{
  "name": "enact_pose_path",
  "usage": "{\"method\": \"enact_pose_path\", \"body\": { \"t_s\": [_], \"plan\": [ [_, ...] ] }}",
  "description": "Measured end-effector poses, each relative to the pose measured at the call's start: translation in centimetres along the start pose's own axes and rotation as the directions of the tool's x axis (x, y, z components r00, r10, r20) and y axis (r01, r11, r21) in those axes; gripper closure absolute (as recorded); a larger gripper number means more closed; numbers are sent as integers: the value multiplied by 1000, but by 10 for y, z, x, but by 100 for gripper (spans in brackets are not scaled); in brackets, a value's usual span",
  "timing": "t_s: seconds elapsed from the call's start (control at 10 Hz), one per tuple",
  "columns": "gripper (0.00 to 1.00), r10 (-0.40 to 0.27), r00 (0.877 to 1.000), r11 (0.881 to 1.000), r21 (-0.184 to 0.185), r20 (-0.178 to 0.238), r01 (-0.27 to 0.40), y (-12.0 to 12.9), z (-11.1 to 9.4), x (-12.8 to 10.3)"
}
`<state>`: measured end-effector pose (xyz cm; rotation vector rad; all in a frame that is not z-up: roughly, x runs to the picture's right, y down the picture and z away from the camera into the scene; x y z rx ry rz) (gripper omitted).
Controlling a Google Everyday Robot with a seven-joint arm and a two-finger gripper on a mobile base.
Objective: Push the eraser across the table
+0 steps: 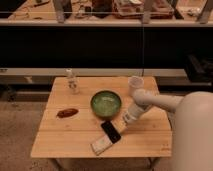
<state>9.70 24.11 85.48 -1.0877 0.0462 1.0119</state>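
The eraser [100,145] is a pale block lying at an angle near the front edge of the light-wood plank table [55,142], about at its middle. My white arm reaches in from the right. Its gripper [115,131] is low over the table, with its end against the eraser's far right end. It is just in front of the green bowl.
A green bowl [106,103] stands in the middle of the table. A white cup [135,84] is at the back right, a small bottle [73,82] at the back left and a reddish-brown item [67,113] on the left. A dark counter runs behind the table.
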Motion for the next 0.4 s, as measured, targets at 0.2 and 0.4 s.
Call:
{"method": "enact_pose_path", "body": {
  "t_s": [0.2,0.4],
  "plan": [
    [94,1,1000,1000,-2,-1,-1,0,1,0],
    [94,1,1000,1000,-2,-2,-1,0,2,1]
  ]
}}
